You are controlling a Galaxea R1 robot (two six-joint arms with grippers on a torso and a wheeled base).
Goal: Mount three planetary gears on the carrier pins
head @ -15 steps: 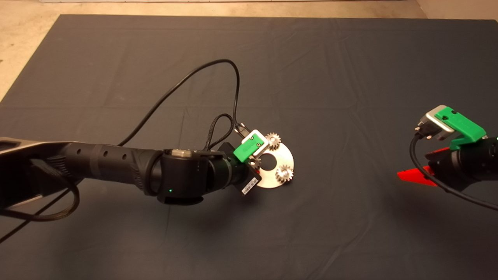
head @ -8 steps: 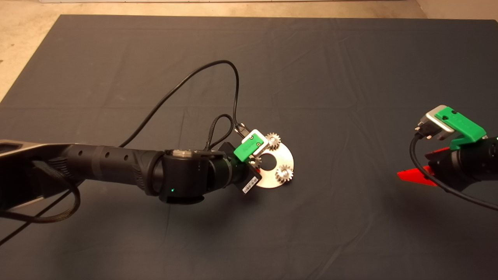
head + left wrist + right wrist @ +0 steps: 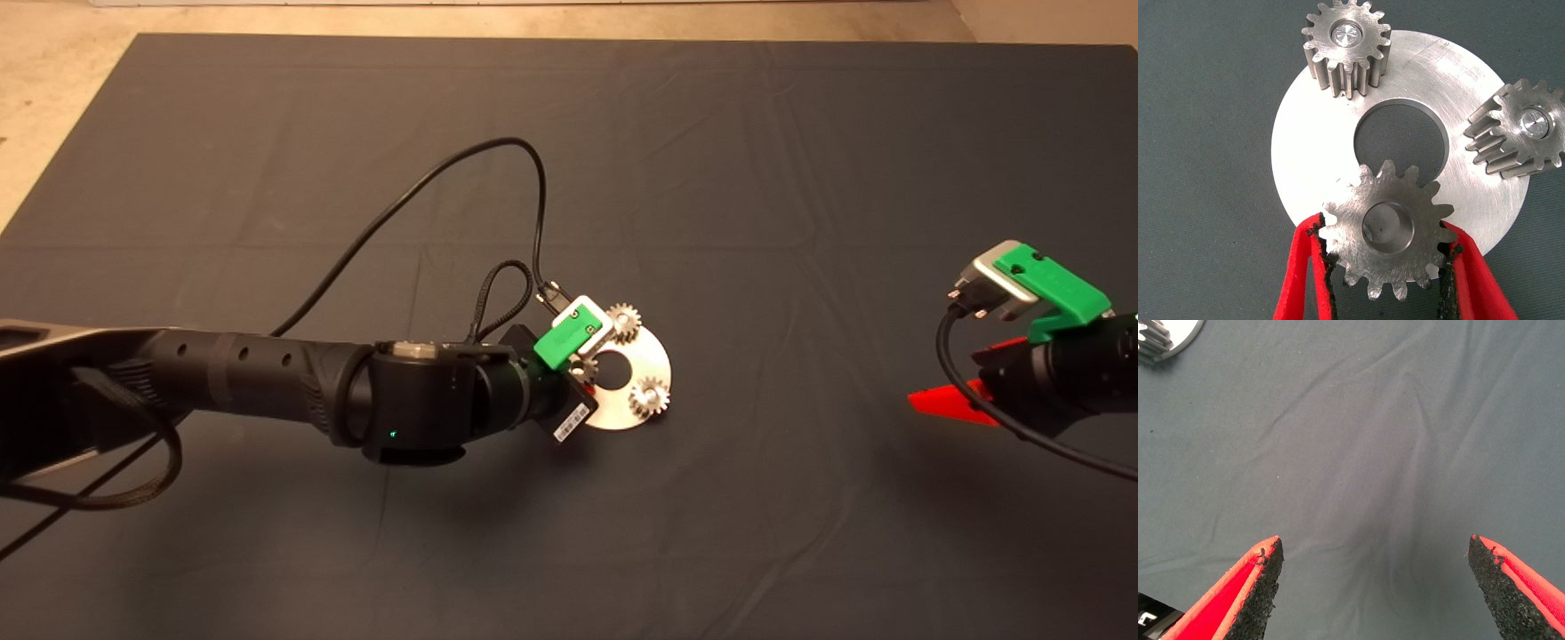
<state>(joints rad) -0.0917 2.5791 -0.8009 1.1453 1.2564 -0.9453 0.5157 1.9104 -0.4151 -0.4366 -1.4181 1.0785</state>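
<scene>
A flat round silver disc point(image 3: 1305, 140) with a large centre hole lies mid-mat; it also shows in the head view point(image 3: 653, 360). Two planetary gears point(image 3: 1346, 47) point(image 3: 1518, 130) sit on carrier pins point(image 3: 1346, 31) point(image 3: 1533, 123), whose silver tops show in their centres. They also show in the head view point(image 3: 626, 321) point(image 3: 649, 396). My left gripper point(image 3: 1385, 230) is shut on the third gear point(image 3: 1418, 207), held flat over the disc's near-left edge. The third pin is hidden beneath it. My right gripper point(image 3: 1375, 587) is open and empty, far right of the disc point(image 3: 956, 400).
A black cable point(image 3: 418, 191) loops from the left wrist over the mat behind the arm. The dark mat point(image 3: 800, 178) reaches a pale floor point(image 3: 53, 80) at the far left. The disc's edge and a gear point(image 3: 1151, 347) show in the right wrist view.
</scene>
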